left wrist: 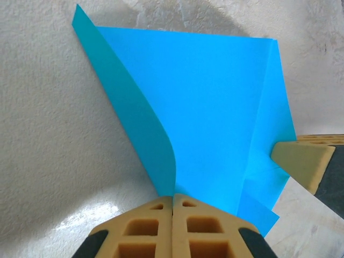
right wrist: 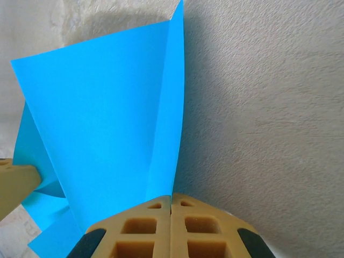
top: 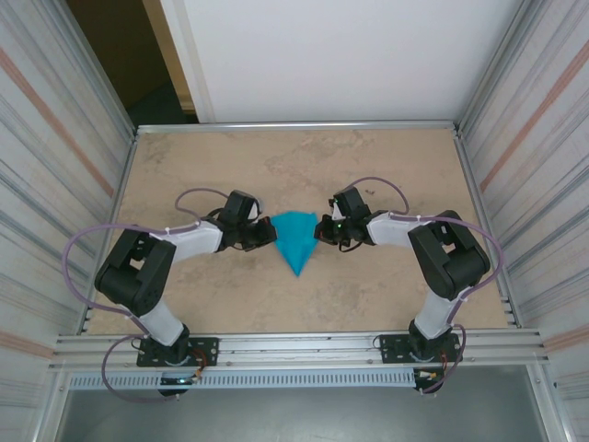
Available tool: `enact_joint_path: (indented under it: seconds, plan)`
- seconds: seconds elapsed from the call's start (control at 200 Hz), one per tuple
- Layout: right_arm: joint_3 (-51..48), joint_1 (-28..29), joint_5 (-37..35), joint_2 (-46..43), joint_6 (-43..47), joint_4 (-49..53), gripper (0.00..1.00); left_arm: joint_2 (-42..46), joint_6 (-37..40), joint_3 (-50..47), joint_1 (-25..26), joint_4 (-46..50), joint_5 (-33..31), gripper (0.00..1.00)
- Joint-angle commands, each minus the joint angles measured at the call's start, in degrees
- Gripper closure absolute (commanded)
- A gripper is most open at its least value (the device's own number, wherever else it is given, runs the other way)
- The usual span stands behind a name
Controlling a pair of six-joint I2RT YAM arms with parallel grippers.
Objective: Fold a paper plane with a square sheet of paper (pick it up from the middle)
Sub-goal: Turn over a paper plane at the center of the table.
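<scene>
**Two hands pinch one folded blue paper, mid-desk**

Count: 1 paper, 2 arms, 2 hands, 1 desk.

Paper (top: 296,241): turquoise, single piece, folded to a kite shape. The wide edge is on the far side and the point faces the arm bases. It sits at the centre of the beige desk (top: 386,166), directly between the two hands.

Left hand (top: 267,232): at the paper's left side, jaws closed flat against each other with the paper's edge nipped between them. In the left wrist view, one flap lifts off the desk and curls down into the seam between the two tan pads (left wrist: 148,228). One straight crease runs along the paper's far side. A second layer pokes out beneath it at the lower right.

Right hand (top: 322,228): at the paper's right side, mirroring the left. Jaws are closed together on the paper. In the right wrist view, one raised fold runs straight down into the seam of its two pads (right wrist: 142,228).

Each wrist view also catches one tan fingertip of the opposite hand touching the paper's other edge.

Arms: left arm (top: 138,267) and right arm (top: 451,253), both black and white, elbows out, forearms angled inward. There are 2 lilac cables, one looped over each arm: left (top: 69,258), right (top: 497,249).
</scene>
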State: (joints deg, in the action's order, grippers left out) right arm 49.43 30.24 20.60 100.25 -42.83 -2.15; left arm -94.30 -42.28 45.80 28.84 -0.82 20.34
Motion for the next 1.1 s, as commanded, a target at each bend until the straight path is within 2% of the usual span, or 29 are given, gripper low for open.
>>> enact_joint_path:
  seconds: [0.0, 0.095, 0.185, 0.231, 0.371, 0.456, 0.671, 0.972, 1.092]
  plan:
    - [-0.74, 0.17, -0.90, -0.30, 0.09, -0.31, 0.98, 0.48, -1.42, -2.12, -0.61, -2.59, -0.83, 0.98]
    - [-0.68, 0.33, -1.55, 0.47, -0.21, 0.33, 0.96, 0.01, -2.58, -3.82, -0.63, -4.86, -1.02, 0.98]
    - [0.40, 0.91, -2.14, 0.48, 0.04, 2.27, 0.89, -0.55, -2.90, -4.23, -0.68, -6.39, 0.19, 0.98]
    - [1.19, 1.36, -2.86, -0.13, 0.53, 3.87, 0.84, -0.78, -2.89, -4.27, -0.63, -6.86, 0.85, 0.98]
    - [4.38, 3.90, -7.78, -4.54, 3.36, 10.84, 0.60, -0.32, -2.37, -4.04, -0.63, -7.27, 1.67, 0.98]
    - [6.20, 5.82, -11.34, -6.75, 4.67, 14.94, 0.52, -0.09, -2.01, -3.89, -0.65, -7.01, 1.88, 0.98]
    - [7.25, 10.81, -12.70, -6.17, 4.61, 17.28, 0.47, -0.49, -1.82, -4.04, -0.63, -7.03, 2.02, 0.98]
    - [10.51, 14.31, -9.25, -0.64, 4.20, 16.33, 0.39, -0.88, -1.65, -3.97, -0.63, -6.83, 2.40, 0.98]
    - [11.08, 14.85, -7.01, 0.29, 4.20, 15.44, 0.39, -0.85, -1.62, -3.84, -0.61, -6.94, 2.69, 0.98]
